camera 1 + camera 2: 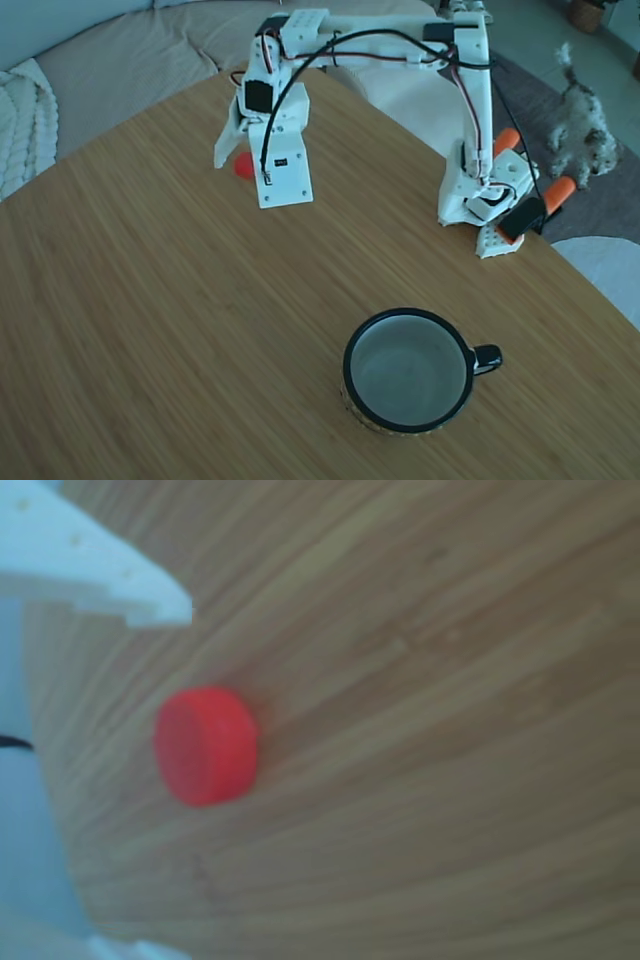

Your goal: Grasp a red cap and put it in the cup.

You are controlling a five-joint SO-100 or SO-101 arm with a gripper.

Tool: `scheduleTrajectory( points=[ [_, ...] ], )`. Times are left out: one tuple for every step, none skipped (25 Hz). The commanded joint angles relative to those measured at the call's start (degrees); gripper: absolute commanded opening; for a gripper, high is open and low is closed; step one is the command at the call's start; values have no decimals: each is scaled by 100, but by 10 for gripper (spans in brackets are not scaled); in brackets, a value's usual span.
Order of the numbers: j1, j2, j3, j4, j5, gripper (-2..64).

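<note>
Red cap (206, 745) flat on wooden surface (150, 330), between spread-apart fingers of claw (240, 165), untouched; black cup (408, 371) well apart from cap.

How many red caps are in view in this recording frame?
1. The red cap lies on the wooden table, partly hidden behind the end effector in the fixed view. None shows inside the cup.

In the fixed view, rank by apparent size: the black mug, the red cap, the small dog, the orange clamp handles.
1. Black mug with pale inside
2. Small shaggy grey-white dog, farther off, so unsure
3. Orange clamp handles
4. Small red round cap, partly hidden behind the white end effector
</note>
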Motion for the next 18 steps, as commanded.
scheduleTrajectory(
  points=[
    [-105, 0, -246, 18, 0, 418],
    [-149, -44, -246, 18, 0, 418],
    [-176, -79, -264, 18, 9, 418],
    [-211, -123, -290, 18, 9, 417],
    [-229, -149, -290, 18, 9, 417],
    [-229, -167, -290, 18, 0, 417],
    [-229, -176, -290, 18, -9, 417],
    [-229, -176, -290, 18, -9, 417],
    [-202, -176, -290, 9, -9, 417],
    [-176, -167, -290, 0, -9, 417],
    [-149, -167, -290, 0, -9, 417],
    [-62, -167, -290, 0, 0, 417],
    [18, -167, -290, 9, 9, 417],
    [97, -176, -281, 9, -9, 417],
    [193, -176, -272, 9, -9, 417],
    [290, -176, -264, 0, -9, 417],
    [369, -176, -264, -18, -18, 417],
    [439, -176, -255, -35, -18, 417]
  ],
)
